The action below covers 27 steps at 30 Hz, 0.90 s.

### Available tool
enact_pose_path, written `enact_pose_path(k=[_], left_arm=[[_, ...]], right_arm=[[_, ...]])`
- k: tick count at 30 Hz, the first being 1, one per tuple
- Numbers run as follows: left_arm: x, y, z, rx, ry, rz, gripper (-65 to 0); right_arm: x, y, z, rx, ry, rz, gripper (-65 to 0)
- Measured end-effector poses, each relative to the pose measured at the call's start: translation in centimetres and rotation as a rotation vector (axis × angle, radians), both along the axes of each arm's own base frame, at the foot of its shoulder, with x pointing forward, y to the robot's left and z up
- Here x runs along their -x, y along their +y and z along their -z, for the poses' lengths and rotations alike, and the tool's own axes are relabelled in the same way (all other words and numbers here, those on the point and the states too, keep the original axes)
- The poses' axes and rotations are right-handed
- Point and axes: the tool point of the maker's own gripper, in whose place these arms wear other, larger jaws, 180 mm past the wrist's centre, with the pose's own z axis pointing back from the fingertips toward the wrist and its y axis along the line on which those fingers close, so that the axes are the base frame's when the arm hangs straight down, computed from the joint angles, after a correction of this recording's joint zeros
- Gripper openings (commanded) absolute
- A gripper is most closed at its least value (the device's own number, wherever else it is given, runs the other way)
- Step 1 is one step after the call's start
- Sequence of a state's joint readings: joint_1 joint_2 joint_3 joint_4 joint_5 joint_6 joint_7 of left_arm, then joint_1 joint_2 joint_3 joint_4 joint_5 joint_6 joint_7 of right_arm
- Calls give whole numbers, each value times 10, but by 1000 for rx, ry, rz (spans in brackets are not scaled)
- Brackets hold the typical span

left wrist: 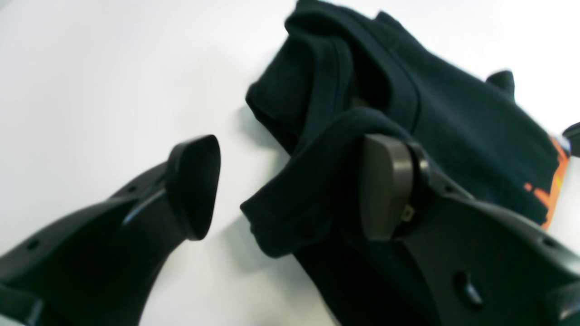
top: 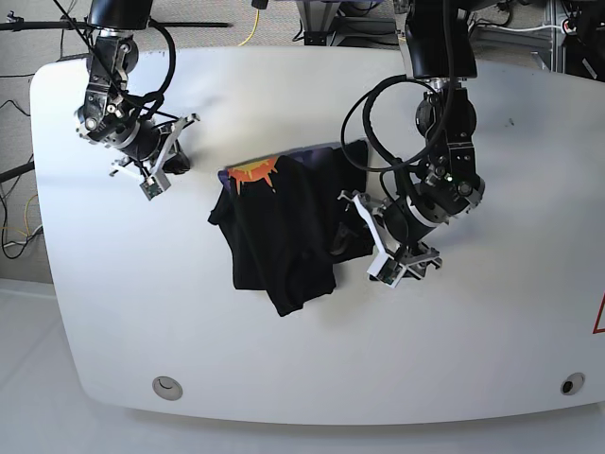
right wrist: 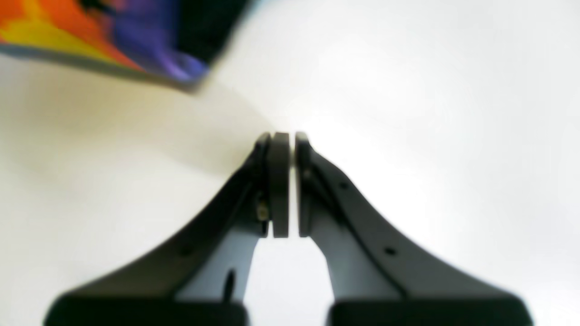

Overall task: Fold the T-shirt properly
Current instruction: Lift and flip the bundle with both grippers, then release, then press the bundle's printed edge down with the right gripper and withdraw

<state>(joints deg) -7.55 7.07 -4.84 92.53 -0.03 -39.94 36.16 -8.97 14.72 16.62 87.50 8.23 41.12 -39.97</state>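
Note:
The black T-shirt (top: 284, 236) lies crumpled in loose folds mid-table, its orange-yellow sunburst print (top: 253, 172) showing at the far edge. My left gripper (left wrist: 290, 185) is open at the shirt's right edge. One of its fingers (left wrist: 385, 185) is over the shirt, and a dark fold lies below the gap; the other finger (left wrist: 195, 185) stands free over bare table. My right gripper (right wrist: 290, 181) is shut with nothing in it, over bare table beside the shirt's printed corner (right wrist: 90, 36). In the base view its arm (top: 118, 123) is at the far left.
The white table (top: 473, 340) has rounded edges, with a round grommet near each front corner (top: 167, 386) (top: 567, 383). Cables and stand legs lie on the floor beyond the far edge. The left arm (top: 444, 180) hangs over the table's right half.

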Motion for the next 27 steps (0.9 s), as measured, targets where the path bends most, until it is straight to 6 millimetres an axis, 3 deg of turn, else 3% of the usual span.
enact_pose_path(k=[5, 9, 14, 19, 27], left_arm=[[-5, 3, -34, -5, -101, -9, -224], [-6, 6, -63, -12, -186, -17, -224], [-3, 8, -85, -15, -249, -23, -224], [8, 9, -85, -17, -255, -26, -224], [26, 10, -62, -23, -192, -29, -227]], right_arm=[[7, -10, -5, 112, 30, -22, -631], [21, 0, -6, 163, 55, -71, -631], [39, 22, -7, 178, 72, -154, -631], [54, 57, -7, 168, 75, -266, -631], [72, 114, -13, 138, 72, -446, -631]])
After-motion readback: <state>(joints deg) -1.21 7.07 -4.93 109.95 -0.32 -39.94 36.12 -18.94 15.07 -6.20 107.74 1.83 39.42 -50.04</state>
